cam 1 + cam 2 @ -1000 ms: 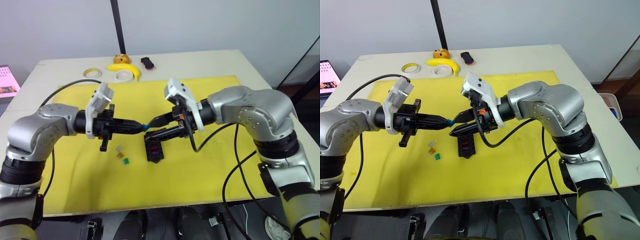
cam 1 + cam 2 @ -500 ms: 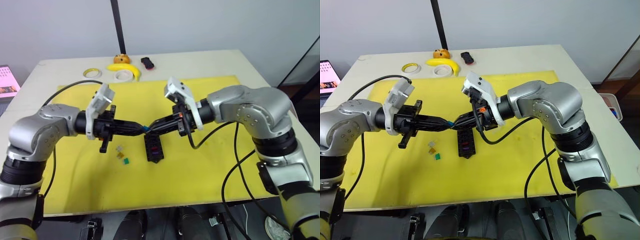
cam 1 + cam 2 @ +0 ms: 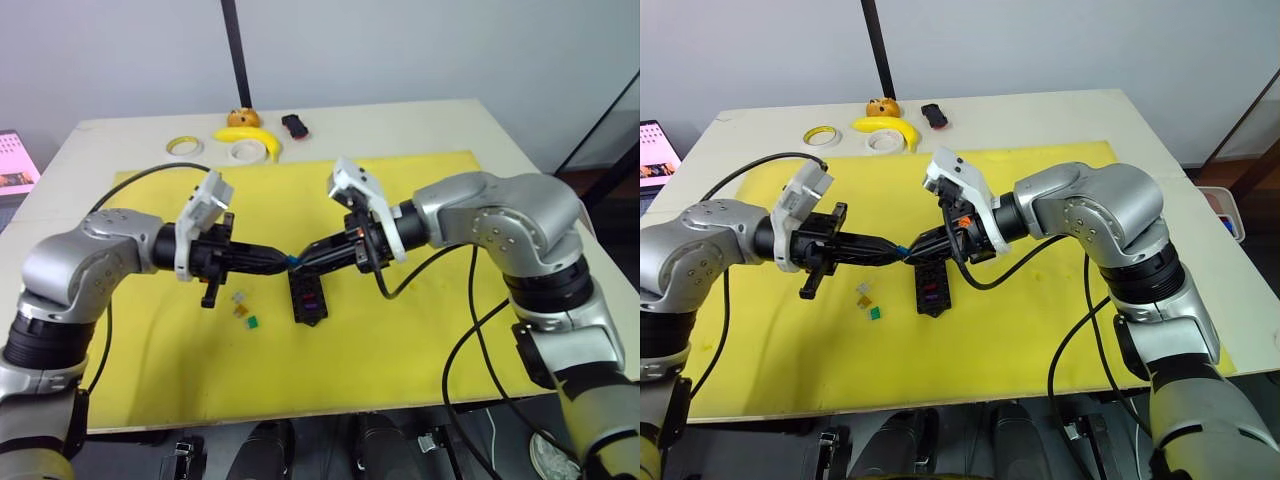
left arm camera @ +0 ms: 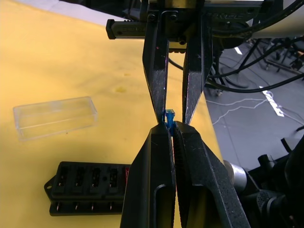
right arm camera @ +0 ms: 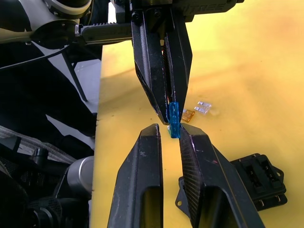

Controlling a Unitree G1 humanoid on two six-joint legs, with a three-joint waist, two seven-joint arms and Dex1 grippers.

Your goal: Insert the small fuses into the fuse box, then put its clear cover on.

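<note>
A blue fuse [image 5: 174, 118] hangs above the yellow mat, with my left gripper [image 3: 284, 260] shut on it. My right gripper [image 3: 306, 258] meets it tip to tip, open by a narrow gap, its fingertips [image 4: 159, 107] on either side of the fuse's free end. The black fuse box [image 3: 308, 298] lies on the mat just below the two grippers, with a red and a purple fuse in its slots. The clear cover [image 4: 54, 116] lies flat on the mat beside the box. A few more small fuses [image 3: 243, 310], pale, orange and green, lie loose left of the box.
The yellow mat [image 3: 420, 330] covers most of the table. At the far edge lie a banana [image 3: 245, 135], two tape rolls [image 3: 183, 146], a small black-and-red object [image 3: 294, 125] and an orange item [image 3: 240, 117]. A black pole [image 3: 237, 50] rises behind.
My right gripper's fingers have narrowed from about half open and slid in around the fuse's free end. The left gripper has kept its hold and edged slightly right.
</note>
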